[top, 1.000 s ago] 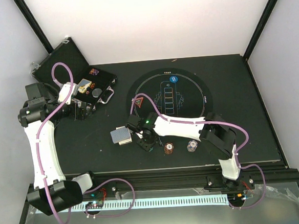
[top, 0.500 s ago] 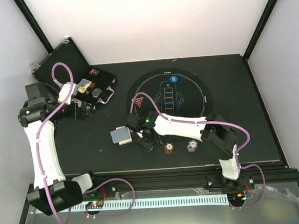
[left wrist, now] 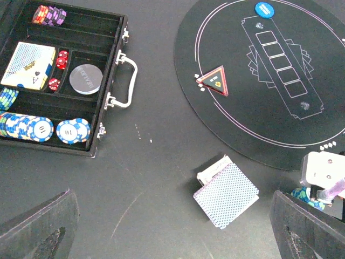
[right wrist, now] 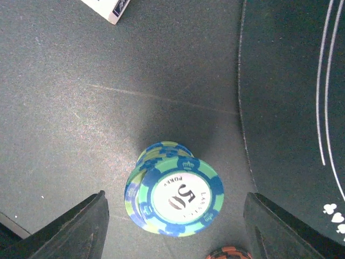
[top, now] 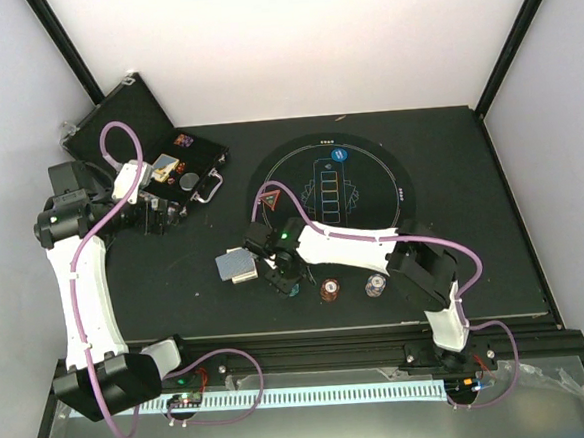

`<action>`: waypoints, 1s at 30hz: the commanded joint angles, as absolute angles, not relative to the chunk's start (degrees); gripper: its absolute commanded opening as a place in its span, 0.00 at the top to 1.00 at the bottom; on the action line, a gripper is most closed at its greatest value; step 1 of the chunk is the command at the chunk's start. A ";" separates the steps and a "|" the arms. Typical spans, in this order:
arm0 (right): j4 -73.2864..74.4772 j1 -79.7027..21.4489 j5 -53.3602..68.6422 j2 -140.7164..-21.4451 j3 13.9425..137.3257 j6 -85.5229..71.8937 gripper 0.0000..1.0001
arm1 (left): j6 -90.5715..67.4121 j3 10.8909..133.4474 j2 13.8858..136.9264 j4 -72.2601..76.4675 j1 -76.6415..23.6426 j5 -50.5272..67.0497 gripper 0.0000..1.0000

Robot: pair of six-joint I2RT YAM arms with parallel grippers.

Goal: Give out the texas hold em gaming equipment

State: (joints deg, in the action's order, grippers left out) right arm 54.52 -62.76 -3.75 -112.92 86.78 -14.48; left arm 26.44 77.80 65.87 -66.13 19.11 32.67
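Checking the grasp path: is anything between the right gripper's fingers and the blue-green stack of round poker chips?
Nothing visible does. The blue-green stack of round poker chips sits alone between the open right fingers.

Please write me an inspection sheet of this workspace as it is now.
Surface: black table, faint scratches.
Job's things: green-blue chip stack, brown stack and white stack in a row near the front edge; card deck left of them; red triangle and blue disc on the round mat.
Clutter: open case holding chips, cards, dice.
Grippers: left gripper open, empty; right gripper open astride the green-blue chip stack, not touching.
Cables: purple cables along both arms.
Surroundings: white walls, black frame posts.
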 commanded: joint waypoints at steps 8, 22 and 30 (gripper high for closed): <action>54.00 -63.09 -2.78 -115.21 87.98 -13.71 0.36 | 27.69 81.05 65.66 -66.18 20.43 32.34 0.01; 53.79 -63.12 -2.38 -115.64 87.01 -13.54 0.40 | 28.24 81.53 65.94 -66.60 21.70 32.68 0.01; 53.71 -63.09 -2.26 -115.75 86.67 -13.45 0.35 | 28.56 82.16 66.10 -67.07 22.30 32.93 0.01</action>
